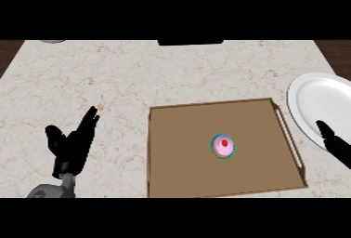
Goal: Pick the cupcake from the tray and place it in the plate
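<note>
Head view: the marbled tabletop (137,74) carries a brown square tray (185,176) in the lower middle of the view, set slightly askew to the tabletop's edges. The cupcake (223,147) stands upright near the centre of the tray, showing pink icing with a red spot on top and a teal wrapper rim; nothing touches it. A white plate (322,97) lies just beside the tray's right side, partly cut off by the right edge of the view, with nothing on its visible surface. The left hand (68,146) rests at the lower left, well apart from the tray, spread wide with fingers straight and pointing up, holding nothing. The right hand (336,146) enters at the right edge, only partly in view; its visible fingers are straight, hold nothing, and overlap the lower rim of the plate. A dark block (190,42) sits at the far edge of the tabletop.
</note>
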`<control>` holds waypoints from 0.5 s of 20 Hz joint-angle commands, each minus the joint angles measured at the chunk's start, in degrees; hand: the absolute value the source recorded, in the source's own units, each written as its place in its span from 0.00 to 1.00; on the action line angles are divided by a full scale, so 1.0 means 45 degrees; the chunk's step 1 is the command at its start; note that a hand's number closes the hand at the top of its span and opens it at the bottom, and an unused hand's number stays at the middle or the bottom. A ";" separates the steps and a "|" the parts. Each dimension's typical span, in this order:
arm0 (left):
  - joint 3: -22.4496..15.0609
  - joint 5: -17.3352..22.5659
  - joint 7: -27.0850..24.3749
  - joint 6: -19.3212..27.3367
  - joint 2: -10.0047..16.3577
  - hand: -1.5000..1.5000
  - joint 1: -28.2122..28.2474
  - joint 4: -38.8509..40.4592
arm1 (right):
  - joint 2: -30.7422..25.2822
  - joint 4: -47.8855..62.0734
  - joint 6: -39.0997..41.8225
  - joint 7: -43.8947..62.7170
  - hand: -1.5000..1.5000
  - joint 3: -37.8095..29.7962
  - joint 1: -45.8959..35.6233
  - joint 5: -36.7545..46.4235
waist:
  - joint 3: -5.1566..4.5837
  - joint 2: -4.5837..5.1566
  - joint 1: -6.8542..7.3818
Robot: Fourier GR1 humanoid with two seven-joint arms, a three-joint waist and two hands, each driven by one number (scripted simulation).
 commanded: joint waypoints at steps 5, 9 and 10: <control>-0.0774 -0.0256 -0.0082 -0.0105 -0.0658 0.50 0.0986 -0.0065 | -0.1533 -0.3359 0.1604 0.3579 0.00 0.1219 0.3545 0.2547 | -0.0086 0.0208 0.0315; -0.0692 -0.0107 0.0709 -0.0294 -0.0346 0.50 0.0491 -0.0546 | -0.3285 -0.4645 0.3998 0.6358 0.00 0.1302 0.3594 0.2594 | -0.0095 0.0244 0.0547; -0.0667 -0.0208 0.0235 -0.0424 -0.0256 0.50 0.0862 -0.0329 | -0.3300 -0.4943 0.4230 0.7055 0.00 0.1851 0.3707 0.3148 | -0.0117 0.0270 0.0662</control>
